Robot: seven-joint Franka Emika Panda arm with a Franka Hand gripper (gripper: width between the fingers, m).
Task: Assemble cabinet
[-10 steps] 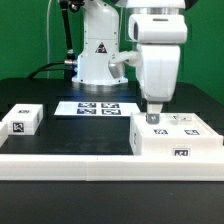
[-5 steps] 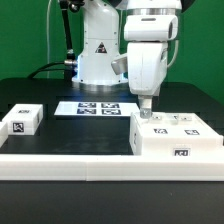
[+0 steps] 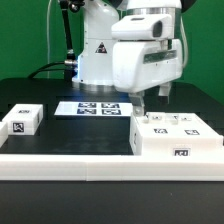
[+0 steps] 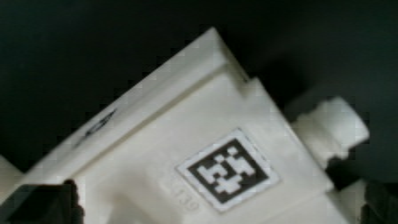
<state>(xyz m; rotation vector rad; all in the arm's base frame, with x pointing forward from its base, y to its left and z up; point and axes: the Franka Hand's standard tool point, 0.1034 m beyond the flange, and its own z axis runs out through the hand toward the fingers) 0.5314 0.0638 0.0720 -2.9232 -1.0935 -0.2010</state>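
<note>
On the exterior view's right, the cabinet body lies flat on the black table, with several marker tags on its top face. The gripper hangs just above the end of the body nearer the exterior view's left. Its fingers are spread with nothing between them, though I cannot tell whether a fingertip touches the top face. A small tagged part sits well apart at the exterior view's left, and the marker board lies farther back between the two. The door panels appear already fitted into the body, so I judge the assembly well under way: the body is not yet grasped, and the loose part is not yet fitted. The arm's bulk hides the table behind the body, and another white piece shows, cut off at the exterior view's far left edge.

From the wrist view, the cabinet body fills the picture at a slant, and one tag is clear but unreadable. A short round peg juts from the body's edge. Dark fingertips show in two corners, wide apart, which agrees with a released grip. The picture is soft, and the body's edges run out of frame.
</note>
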